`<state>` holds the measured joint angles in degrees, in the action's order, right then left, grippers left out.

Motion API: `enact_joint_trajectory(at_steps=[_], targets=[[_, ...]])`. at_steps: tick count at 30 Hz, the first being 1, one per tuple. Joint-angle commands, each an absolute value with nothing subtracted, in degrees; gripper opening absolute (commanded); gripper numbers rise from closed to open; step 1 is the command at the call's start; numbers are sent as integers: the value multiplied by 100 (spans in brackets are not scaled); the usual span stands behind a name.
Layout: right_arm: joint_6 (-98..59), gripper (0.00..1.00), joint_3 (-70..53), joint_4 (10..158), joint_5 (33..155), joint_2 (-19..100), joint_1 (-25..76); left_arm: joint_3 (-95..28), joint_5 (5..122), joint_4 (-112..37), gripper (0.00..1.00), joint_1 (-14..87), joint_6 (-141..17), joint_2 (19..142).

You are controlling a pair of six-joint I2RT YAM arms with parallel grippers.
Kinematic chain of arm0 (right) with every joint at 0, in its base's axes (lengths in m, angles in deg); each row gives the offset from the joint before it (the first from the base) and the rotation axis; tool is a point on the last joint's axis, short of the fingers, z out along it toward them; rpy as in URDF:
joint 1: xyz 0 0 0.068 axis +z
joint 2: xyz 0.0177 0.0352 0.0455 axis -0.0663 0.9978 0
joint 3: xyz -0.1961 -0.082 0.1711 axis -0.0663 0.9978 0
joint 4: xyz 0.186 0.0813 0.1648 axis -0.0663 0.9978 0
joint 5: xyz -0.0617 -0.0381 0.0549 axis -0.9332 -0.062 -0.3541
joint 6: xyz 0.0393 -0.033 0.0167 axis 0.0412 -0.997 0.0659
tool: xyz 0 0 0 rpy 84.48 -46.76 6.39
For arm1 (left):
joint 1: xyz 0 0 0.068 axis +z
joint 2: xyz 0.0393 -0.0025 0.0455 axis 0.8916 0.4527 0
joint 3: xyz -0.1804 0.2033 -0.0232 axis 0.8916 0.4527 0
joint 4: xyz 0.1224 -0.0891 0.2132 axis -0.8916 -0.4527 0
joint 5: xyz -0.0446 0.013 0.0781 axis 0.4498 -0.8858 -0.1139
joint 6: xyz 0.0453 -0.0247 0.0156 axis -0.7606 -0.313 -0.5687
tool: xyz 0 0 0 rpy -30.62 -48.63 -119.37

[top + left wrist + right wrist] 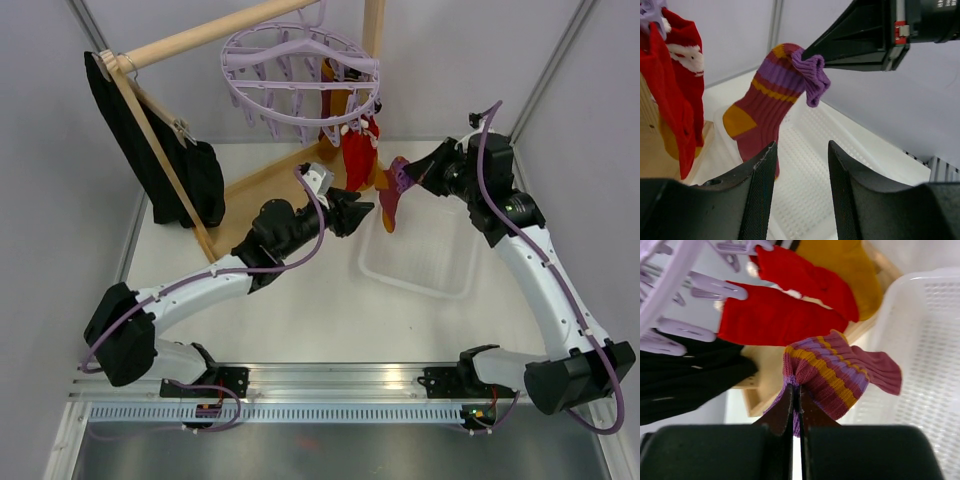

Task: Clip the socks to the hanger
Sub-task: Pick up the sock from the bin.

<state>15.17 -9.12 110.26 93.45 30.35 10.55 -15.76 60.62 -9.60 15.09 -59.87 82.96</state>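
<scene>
Right gripper fingers pinched shut on the striped maroon sock at its cuff, hanging over the white basket. Left gripper half-open, empty, just left of it. Lavender clip hanger is farther back, with a red sock already pegged. Risk: thin cuff pinch slips at handover and the sock drops into the basket.

A maroon sock with purple and mustard stripes hangs pinched by its cuff in the right gripper — toe down, mustard heel showing. Just beyond the fingertips, red socks with white bits and a mustard sock dangle from pegs of the round lavender hanger — higher up.
</scene>
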Motion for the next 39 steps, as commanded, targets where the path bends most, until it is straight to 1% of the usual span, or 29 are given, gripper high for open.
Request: enact_joint_trajectory(at_steps=[1, 6, 10, 13, 20, 26, 39], targets=[[2468, 0, -1011, 10517, 9949, 2747, 1026, -1360, 5851, 764, 50, 1501, -6229, 8520], [3584, 0, -783, 10130, 10204, 2571, 1026, -1114, 5552, 1916, 51, 1325, -6448, 8959], [4147, 0, -642, 9963, 10117, 2342, 1018, -1017, 5306, 2855, 51, 1219, -6642, 9179], [4490, 0, -501, 9875, 10003, 2219, 1026, -1104, 5227, 3191, 51, 1123, -6791, 9338], [5088, 0, -237, 9708, 9854, 2096, 1026, -1517, 5182, 3666, 51, 894, -7204, 9812], [5264, 0, -141, 9629, 9686, 2034, 1026, -1676, 5156, 3834, 51, 806, -7187, 9988], [5449, 0, 132, 9303, 9800, 1973, 1044, -2062, 4919, 3922, 51, 797, -7047, 10269]])
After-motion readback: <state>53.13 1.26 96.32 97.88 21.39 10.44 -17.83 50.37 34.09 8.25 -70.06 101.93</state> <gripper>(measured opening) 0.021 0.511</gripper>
